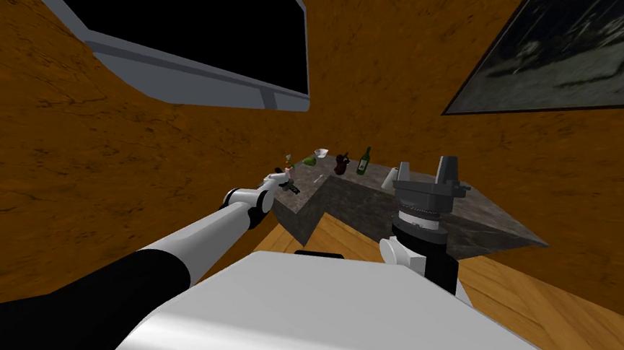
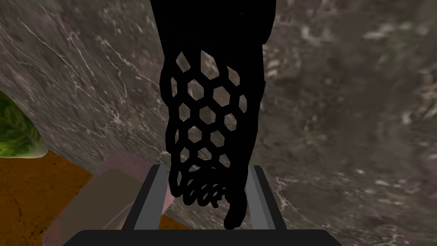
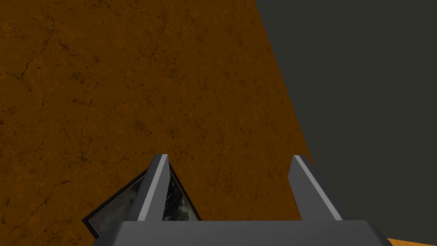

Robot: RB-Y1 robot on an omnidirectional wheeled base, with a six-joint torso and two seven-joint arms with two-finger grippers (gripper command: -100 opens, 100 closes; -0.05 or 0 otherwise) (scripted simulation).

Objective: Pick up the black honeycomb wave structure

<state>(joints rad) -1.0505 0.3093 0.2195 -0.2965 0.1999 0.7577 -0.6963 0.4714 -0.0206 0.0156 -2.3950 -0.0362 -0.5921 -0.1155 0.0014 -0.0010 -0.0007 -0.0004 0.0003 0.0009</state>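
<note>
- Black honeycomb wave structure [image 2: 209, 115]: in the left wrist view it stands between the two blades of the left pincer [image 2: 206, 167]. Its hexagon mesh runs away from the pincer's body over the grey-veined stone counter [image 2: 350, 128]. Whether it rests on the stone or hangs clear of it cannot be told.
- Left pincer, state: narrowed onto the structure, with one blade against each side of the mesh.
- Head view, same pincer: it sits at the far left corner of the counter, at the end of the outstretched left arm [image 1: 194, 243]. The structure is only a small dark shape under the hand here, and no mesh can be read.
- Right pincer [image 1: 424, 168]: the head view shows it raised over the counter's near right part, well apart from the structure. The right wrist view shows its blades spread wide with nothing between them.
- Left wrist view, beside the left pincer: a green leafy item [image 2: 17, 132] at the counter's edge, and a pale pinkish block [image 2: 106, 192] partly hidden behind one blade.
- Head view, along the counter's far edge, right of the left pincer: white bowl [image 1: 321, 153], dark brown item [image 1: 340, 164], upright green bottle [image 1: 363, 161].
</note>
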